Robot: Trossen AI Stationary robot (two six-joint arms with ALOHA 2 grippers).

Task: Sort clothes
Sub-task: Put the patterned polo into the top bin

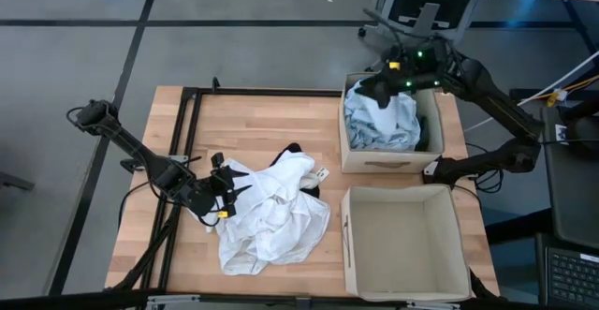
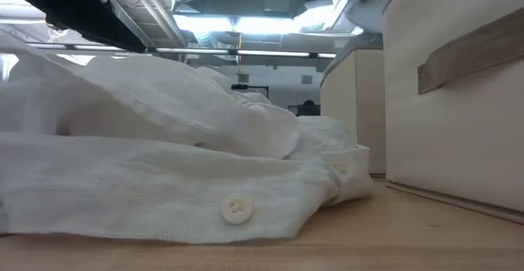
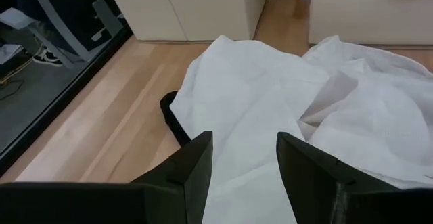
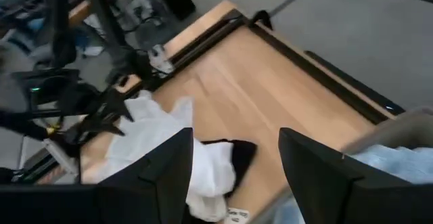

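Note:
A white shirt point(image 1: 276, 214) lies crumpled on the table's middle, over a black garment point(image 1: 296, 149) whose edge shows at its far side and in the left wrist view point(image 3: 173, 114). The shirt's buttoned edge point(image 2: 237, 208) rests on the wood. A pale blue garment point(image 1: 382, 118) lies in the far beige box point(image 1: 348, 155). My left gripper point(image 1: 223, 196) is open, well above the shirt's left part, with nothing between its fingers. My right gripper point(image 1: 368, 90) is open and empty above the far box's far left corner. My left gripper's open fingers point(image 3: 199, 166) come level from the table's left, above the white shirt's left part point(image 3: 245, 183). The shirt lies slack on the table. The fingers do not touch the cloth.
The near beige box point(image 1: 407, 244) stands open at the table's right front, nothing showing inside it. Bare wood lies at the table's far left point(image 1: 262, 123). A black frame rail point(image 1: 182, 151) runs along the table's left side. A chair point(image 1: 421, 1) stands beyond the far edge.

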